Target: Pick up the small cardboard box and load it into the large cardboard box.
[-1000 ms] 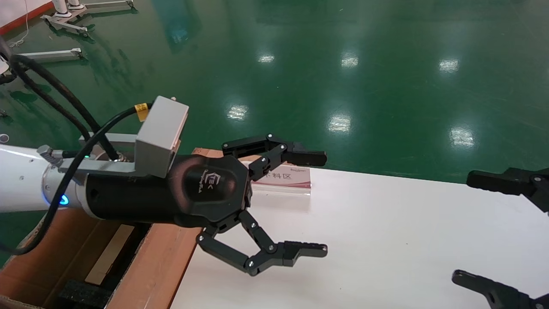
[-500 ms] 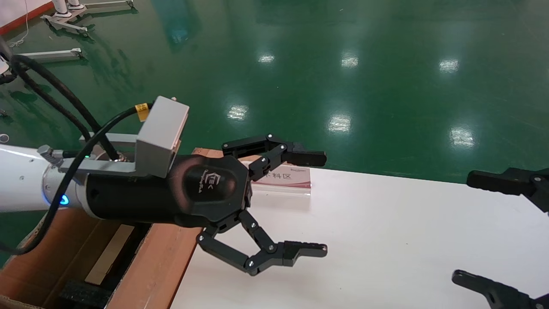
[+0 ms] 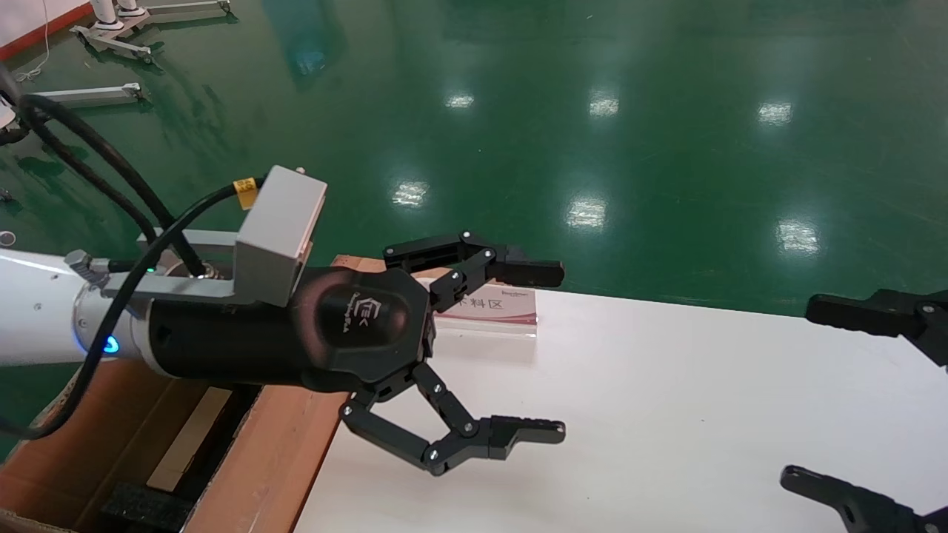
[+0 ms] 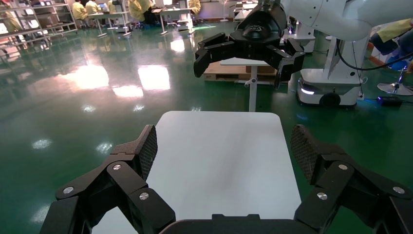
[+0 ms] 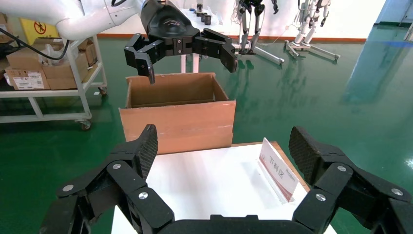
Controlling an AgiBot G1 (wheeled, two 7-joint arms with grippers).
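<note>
left gripper [image 3: 544,352] and right gripper [image 3: 815,392] both held level, jaws spread wide.

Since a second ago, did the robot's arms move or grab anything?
Nothing visibly changed. The left gripper hangs open over the white table, beside the large box, holding nothing. The right gripper sits open at the table's right edge. The sign stands where it was. No small box shows in any view.
</note>
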